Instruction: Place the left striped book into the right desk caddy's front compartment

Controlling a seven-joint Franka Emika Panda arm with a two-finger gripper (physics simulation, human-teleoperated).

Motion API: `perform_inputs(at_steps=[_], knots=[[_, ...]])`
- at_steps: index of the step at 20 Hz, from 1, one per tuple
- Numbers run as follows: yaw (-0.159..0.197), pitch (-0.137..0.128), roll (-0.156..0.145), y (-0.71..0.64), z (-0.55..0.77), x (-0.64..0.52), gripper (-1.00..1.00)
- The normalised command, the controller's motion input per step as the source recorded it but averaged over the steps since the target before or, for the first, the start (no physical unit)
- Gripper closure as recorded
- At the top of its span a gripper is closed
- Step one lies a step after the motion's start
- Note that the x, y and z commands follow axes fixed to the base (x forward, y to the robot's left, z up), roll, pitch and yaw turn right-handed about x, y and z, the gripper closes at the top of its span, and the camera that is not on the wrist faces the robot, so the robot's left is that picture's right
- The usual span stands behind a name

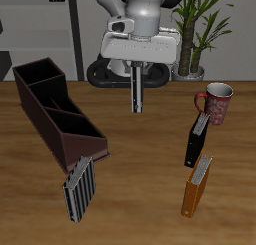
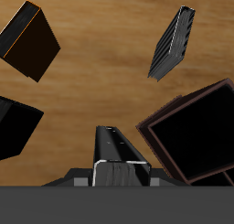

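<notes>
The left striped book (image 1: 198,139) is held in my gripper above the table, dark with fine muted stripes. In the wrist view the striped book (image 2: 14,127) shows between the fingers at the bottom middle. The right desk caddy (image 1: 52,109) is a long maroon-brown open box lying at an angle, and its end compartment (image 2: 196,127) shows in the wrist view. My gripper (image 1: 136,107) hangs above the table's middle, between the caddy and the books. Its fingers are apart and hold the left striped book, and the gripper (image 2: 114,136) touches nothing else.
A book with bolder black-and-white stripes (image 1: 80,187) lies by the caddy's front end and also shows in the wrist view (image 2: 174,43). A red mug (image 1: 217,102) stands behind the black book. The orange book (image 2: 32,40) is near the table's front edge. A potted plant (image 1: 200,29) stands at the back.
</notes>
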Motion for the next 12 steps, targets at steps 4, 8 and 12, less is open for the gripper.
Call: perform_inputs(at_steps=[4, 8, 12], knots=[[0.113, -0.048, -0.015, -0.10, 0.23, -0.48, 1.00], [0.084, -0.035, -0.032, -0.22, 0.20, -0.38, 1.00], [0.149, -0.035, -0.054, -0.36, 0.17, -0.54, 1.00]])
